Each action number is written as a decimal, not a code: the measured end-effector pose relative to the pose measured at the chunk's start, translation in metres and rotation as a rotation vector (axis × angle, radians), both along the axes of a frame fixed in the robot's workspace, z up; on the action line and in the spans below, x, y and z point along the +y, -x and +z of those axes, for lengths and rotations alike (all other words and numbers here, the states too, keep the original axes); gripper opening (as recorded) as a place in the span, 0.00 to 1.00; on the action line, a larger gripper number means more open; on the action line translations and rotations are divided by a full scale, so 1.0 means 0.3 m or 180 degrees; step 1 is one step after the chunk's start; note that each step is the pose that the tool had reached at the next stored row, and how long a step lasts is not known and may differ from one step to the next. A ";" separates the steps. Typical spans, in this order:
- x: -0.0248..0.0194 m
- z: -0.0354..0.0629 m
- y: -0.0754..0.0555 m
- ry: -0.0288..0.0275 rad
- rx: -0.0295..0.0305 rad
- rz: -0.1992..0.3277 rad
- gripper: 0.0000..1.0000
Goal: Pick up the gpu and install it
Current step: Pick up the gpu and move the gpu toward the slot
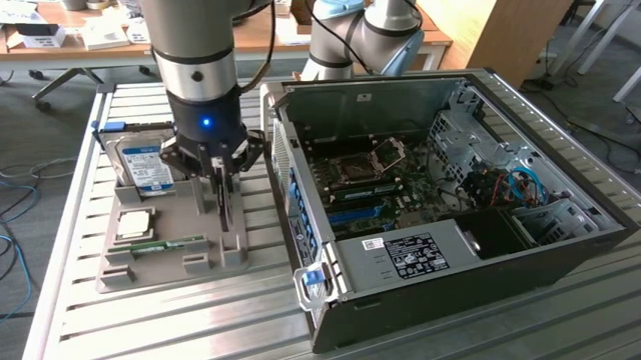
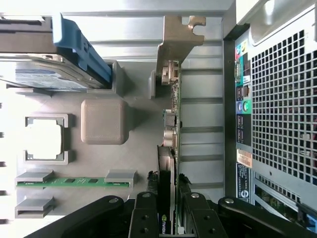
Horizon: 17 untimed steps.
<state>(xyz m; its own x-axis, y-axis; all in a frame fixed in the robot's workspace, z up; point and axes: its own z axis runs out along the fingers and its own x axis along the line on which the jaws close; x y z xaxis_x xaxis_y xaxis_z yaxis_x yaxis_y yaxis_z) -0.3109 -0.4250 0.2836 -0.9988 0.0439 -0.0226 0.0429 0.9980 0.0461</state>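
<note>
The gpu (image 1: 222,204) hangs on its edge from my gripper over the grey holder tray (image 1: 180,214), a thin dark card with a metal bracket at one end. From straight above, the wrist view has the gpu (image 2: 170,124) as a narrow strip. My gripper (image 1: 221,176) reaches straight down over it. Its black fingers (image 2: 146,218) sit tight against both faces of the card, so the gripper (image 2: 168,218) is shut on it. The card's lower edge is raised above the tray's slot.
The open computer case (image 1: 451,187) lies to the exterior view's right of the tray, motherboard (image 1: 371,191) facing up; its perforated back panel (image 2: 282,99) is close to the card. On the tray are a hard drive (image 1: 140,161), a CPU (image 1: 135,223) and a green memory stick (image 1: 173,244).
</note>
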 end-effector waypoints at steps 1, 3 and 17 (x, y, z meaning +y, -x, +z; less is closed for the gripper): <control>0.000 0.013 0.000 0.0000 0.0000 0.0000 0.26; 0.000 0.039 0.000 0.0000 0.0000 0.0000 0.26; 0.000 0.231 0.000 0.0000 -0.0001 0.0000 0.26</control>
<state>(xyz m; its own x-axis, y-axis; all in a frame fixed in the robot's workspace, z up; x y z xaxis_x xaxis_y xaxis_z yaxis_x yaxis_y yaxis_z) -0.3109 -0.4249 0.3530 -0.9988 0.0439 -0.0228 0.0428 0.9980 0.0462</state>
